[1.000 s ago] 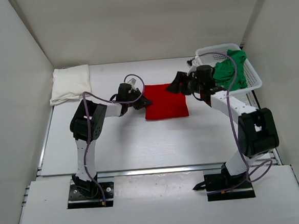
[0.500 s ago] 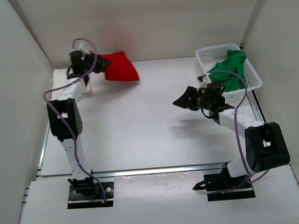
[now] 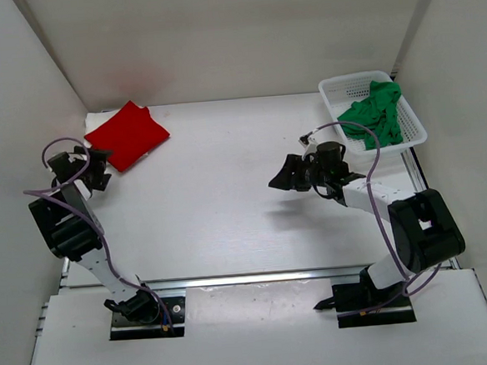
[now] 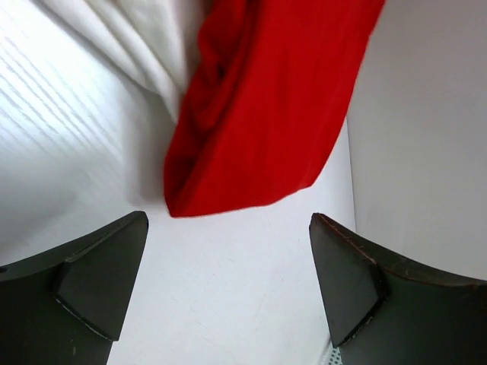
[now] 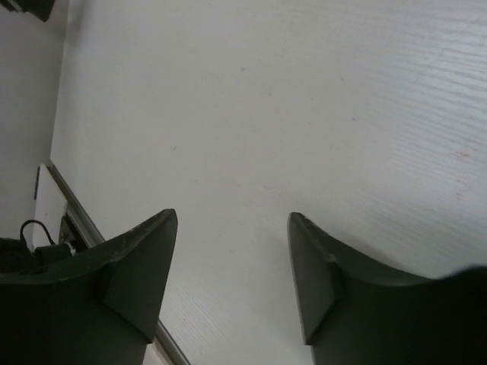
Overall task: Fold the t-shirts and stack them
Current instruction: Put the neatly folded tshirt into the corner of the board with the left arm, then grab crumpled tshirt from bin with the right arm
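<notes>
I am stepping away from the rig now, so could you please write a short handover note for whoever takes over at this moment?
Left gripper: open, empty, just short of the red t-shirt.
Right gripper: open, empty, over the bare table, mid-right.
The red t-shirt lies folded on the cream-white t-shirt in the far left corner. The green t-shirt sits crumpled in the basket, far right.
Done: red stacked on cream-white.
Left: take out the green t-shirt, fold it, add it to the stack.
</notes>
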`<state>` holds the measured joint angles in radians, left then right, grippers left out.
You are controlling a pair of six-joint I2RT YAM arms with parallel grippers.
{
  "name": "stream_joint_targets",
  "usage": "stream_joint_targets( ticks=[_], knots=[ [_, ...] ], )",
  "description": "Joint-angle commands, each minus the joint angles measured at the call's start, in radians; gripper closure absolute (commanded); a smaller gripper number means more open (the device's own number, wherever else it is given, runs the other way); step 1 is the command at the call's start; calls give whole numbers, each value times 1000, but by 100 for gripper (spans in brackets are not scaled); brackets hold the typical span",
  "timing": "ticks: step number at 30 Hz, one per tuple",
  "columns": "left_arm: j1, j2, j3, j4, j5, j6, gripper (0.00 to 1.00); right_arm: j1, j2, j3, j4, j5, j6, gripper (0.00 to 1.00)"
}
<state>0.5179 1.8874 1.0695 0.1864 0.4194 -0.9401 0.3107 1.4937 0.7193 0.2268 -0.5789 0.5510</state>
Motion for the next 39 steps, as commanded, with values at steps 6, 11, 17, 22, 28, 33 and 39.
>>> stream_joint_targets(
  ticks=[6,11,17,22,28,33,39],
  knots=[
    [-255,-327,-103,12,-151,128,2,76,17,68,-155,211,-105,100],
    [-759,-422,1,-266,-680,263,2,182,2,167,-367,507,-63,100],
    [-1027,-410,0,-261,-493,458,1,251,34,204,-393,557,-60,100],
    [-1069,-419,-127,-271,-757,592,1,94,33,135,-268,273,-74,100],
    [-1041,-361,-188,10,-835,600,2,156,141,333,-293,663,-264,100],
    [-1084,-283,-204,218,-975,658,2,125,237,323,-47,899,-400,100],
    [-1110,-87,-140,260,-1031,715,2,137,321,267,167,1031,-456,100]
  ],
)
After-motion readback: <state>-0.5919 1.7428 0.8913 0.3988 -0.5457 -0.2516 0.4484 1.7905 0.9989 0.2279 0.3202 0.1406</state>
